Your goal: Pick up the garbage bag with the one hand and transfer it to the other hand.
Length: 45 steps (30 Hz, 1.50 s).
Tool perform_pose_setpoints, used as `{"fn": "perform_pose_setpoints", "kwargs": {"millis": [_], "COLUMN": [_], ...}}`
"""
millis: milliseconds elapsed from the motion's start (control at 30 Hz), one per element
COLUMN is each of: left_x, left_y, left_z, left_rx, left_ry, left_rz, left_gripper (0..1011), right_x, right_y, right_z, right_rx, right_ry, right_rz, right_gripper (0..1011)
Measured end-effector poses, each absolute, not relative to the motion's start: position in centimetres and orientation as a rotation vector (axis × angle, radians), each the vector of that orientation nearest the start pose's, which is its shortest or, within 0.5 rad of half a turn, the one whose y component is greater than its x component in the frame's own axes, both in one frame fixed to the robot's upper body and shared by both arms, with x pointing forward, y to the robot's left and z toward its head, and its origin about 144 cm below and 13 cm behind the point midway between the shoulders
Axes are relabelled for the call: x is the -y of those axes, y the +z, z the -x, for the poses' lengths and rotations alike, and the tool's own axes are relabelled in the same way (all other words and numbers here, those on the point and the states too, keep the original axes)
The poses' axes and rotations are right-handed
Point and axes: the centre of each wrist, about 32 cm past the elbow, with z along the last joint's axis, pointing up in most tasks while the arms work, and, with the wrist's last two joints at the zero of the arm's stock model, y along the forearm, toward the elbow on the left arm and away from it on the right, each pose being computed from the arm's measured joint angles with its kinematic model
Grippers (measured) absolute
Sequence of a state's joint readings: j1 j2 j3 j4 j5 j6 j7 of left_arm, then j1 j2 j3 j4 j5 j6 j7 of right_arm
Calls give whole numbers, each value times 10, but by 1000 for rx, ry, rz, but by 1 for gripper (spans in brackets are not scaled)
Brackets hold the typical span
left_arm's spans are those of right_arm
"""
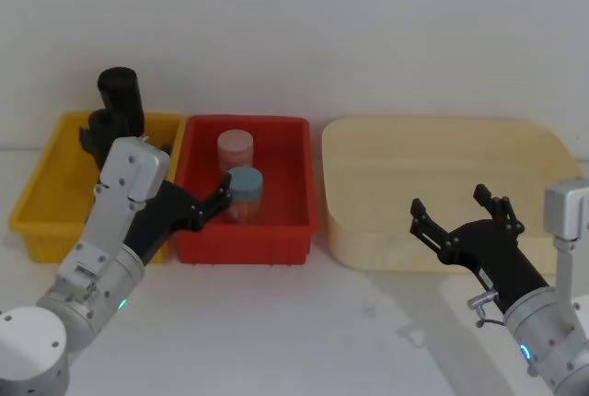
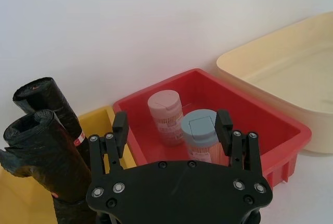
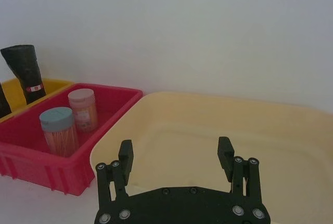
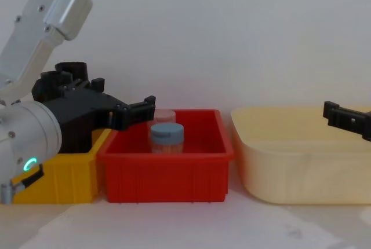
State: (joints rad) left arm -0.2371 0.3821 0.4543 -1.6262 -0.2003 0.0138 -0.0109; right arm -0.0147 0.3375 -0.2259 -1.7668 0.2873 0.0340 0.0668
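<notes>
The garbage bag (image 2: pixel 41 148), a plain black roll, stands upright in the yellow bin (image 1: pixel 41 189). A second black roll with a red-and-white label (image 2: pixel 52 104) stands just behind it. My left gripper (image 2: pixel 171 124), on the green-ringed arm, hovers open over the edge between the yellow and red bins. One of its fingers (image 2: pixel 117 130) is close beside the bag and holds nothing. My right gripper (image 1: pixel 451 199), on the blue-ringed arm, hangs open and empty over the near side of the cream tub (image 1: pixel 368 152).
The red bin (image 1: pixel 285 230) in the middle holds a pink-lidded jar (image 1: pixel 235 149) and a blue-lidded jar (image 1: pixel 246 189). The cream tub (image 3: pixel 291 130) on the right has nothing in it. A white wall stands close behind the bins. White tabletop lies in front.
</notes>
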Motion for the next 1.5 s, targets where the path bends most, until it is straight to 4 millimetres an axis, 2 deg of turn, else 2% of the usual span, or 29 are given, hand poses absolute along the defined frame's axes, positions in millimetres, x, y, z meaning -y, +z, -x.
{"fn": "perform_pose_setpoints", "kwargs": {"millis": [1067,1500], "left_x": [-198,-198], "left_y": [1205,1220], "left_z": [-494,-502], "left_rx": [273,263], "left_ry": [1121,1074], "left_rz": [-63,-68], "left_gripper": [1001,1001], "right_x": [237,231], "right_y": [1188,1200], "right_z": [-444,-463], "right_rx": [71,30], "right_ry": [-1231,-1185], "right_rz": [-28,-26], "right_gripper": [1001,1001]}}
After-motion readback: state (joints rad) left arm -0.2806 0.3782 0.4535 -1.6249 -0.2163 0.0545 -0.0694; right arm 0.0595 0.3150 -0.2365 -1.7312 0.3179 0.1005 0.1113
